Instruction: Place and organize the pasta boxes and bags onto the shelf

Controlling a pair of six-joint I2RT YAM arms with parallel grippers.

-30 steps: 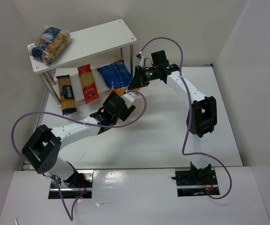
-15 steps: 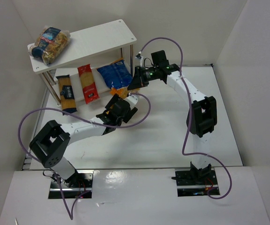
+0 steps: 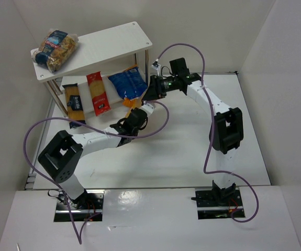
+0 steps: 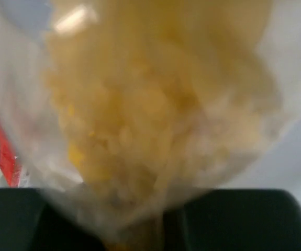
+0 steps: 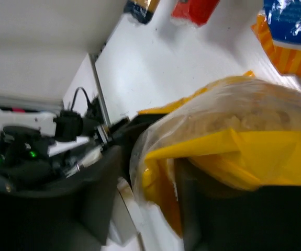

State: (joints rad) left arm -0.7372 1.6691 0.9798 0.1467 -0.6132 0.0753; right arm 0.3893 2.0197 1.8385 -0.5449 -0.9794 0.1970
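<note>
Large yellow bag [image 5: 229, 141], pasta behind clear film, held between left gripper [image 5: 155, 201] fingers. Blue-and-orange bag [image 5: 291, 36] upper right; slim red packet [image 5: 194, 9] at top edge.

White boards, thin grey metal posts on shelf [image 3: 108, 44]. Clear bag with dark-blue label [image 3: 56, 48]: pale-yellow pasta thru clear film, bit of red on label. Slim tan box with blue label [image 3: 75, 104]: golden tan w/ dark-blue band. Slim red packet [image 3: 97, 93]: bright red, small dark panel. Blue-and-orange bag [image 3: 127, 83]: glossy blue, orange striped edge. Large yellow bag with clear window [image 5: 234, 151]: solid yellow film, see-thru pt over pale-gold pasta. White arms [image 3: 202, 97] w/ black joints; purple cables [image 3: 181, 44]. White table [image 3: 181, 151], white walls [image 3: 276, 47].
</note>
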